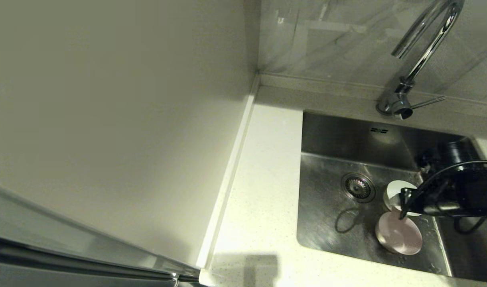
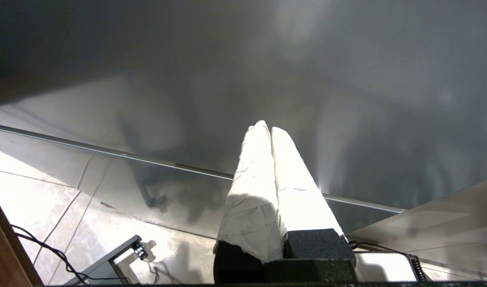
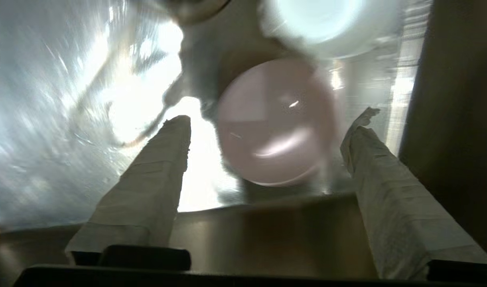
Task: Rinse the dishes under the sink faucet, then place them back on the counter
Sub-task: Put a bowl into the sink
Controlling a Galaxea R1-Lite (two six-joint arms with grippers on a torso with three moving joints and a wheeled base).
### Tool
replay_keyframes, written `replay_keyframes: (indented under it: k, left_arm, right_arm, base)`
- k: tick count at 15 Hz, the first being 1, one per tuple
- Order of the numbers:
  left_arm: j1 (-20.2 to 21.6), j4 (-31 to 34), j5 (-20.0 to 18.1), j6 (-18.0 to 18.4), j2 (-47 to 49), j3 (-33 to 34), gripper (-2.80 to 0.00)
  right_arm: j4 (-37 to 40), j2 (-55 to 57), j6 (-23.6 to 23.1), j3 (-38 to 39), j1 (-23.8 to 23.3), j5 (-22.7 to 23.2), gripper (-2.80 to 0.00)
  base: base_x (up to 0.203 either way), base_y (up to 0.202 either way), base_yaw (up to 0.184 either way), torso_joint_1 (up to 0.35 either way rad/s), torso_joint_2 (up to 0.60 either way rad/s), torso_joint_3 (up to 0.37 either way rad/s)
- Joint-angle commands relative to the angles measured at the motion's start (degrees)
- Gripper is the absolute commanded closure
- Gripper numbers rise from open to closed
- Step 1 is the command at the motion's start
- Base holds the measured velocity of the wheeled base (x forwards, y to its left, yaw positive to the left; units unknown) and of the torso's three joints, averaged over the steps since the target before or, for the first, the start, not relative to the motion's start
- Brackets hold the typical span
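Note:
A pale pink bowl (image 1: 399, 238) (image 3: 275, 123) lies in the steel sink (image 1: 327, 223), near its front right. Just behind it sits a whitish bowl (image 1: 395, 189) (image 3: 327, 20), partly covered by my right gripper (image 1: 403, 205) (image 3: 273, 117). That gripper hangs open just above the pink bowl, its taped fingers (image 3: 159, 159) spread either side and holding nothing. The chrome faucet (image 1: 422, 52) arches over the sink's back edge. My left gripper (image 2: 267, 128) is shut and empty, parked below the counter, facing a cabinet front and floor.
The drain strainer (image 1: 358, 187) lies left of the bowls, with overflow slots (image 1: 379, 130) on the sink's back wall. The faucet lever (image 1: 426, 103) points right. The speckled counter (image 1: 263, 179) runs left of the sink, bounded by a beige wall panel (image 1: 107, 99).

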Motion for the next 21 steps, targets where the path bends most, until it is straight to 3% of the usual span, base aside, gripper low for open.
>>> replay_keyframes:
  k: [1,2,6,10,14,18,21]
  left_arm:
    - [0.0,0.0,0.0,0.0,-0.2,0.0,0.0]
    - [0.0,0.0,0.0,0.0,-0.2,0.0,0.0]
    - [0.0,0.0,0.0,0.0,-0.2,0.0,0.0]
    - [0.0,0.0,0.0,0.0,-0.2,0.0,0.0]
    - [0.0,0.0,0.0,0.0,-0.2,0.0,0.0]
    - [0.0,0.0,0.0,0.0,-0.2,0.0,0.0]
    - [0.0,0.0,0.0,0.0,-0.2,0.0,0.0]
  right_arm:
    - [5.4,-13.1,0.1,-0.7,-3.4,0.2,-2.8]
    - [11.3,-16.6,-0.1,-2.6,-5.1,0.5,-2.8]
    - [48.1,-24.6,-0.5,-16.5,-12.5,0.0,-2.8]
    - [59.5,-27.5,0.6,-18.5,-27.0,2.7,-2.8]
    - [62.2,-24.1,-0.3,-15.3,-40.3,10.7,-2.8]
    - [48.3,-17.6,-1.5,-8.0,-48.4,12.4,-2.8]
    - [45.5,-14.7,-6.0,-8.3,-54.0,13.1,-2.8]
  base:
    - [0.0,0.0,0.0,0.0,0.0,0.0]
    - [0.0,0.0,0.0,0.0,0.0,0.0]
    - [0.0,0.0,0.0,0.0,0.0,0.0]
    - [0.0,0.0,0.0,0.0,0.0,0.0]
    - [0.0,0.0,0.0,0.0,0.0,0.0]
    - [0.0,0.0,0.0,0.0,0.0,0.0]
    - [0.0,0.0,0.0,0.0,0.0,0.0]
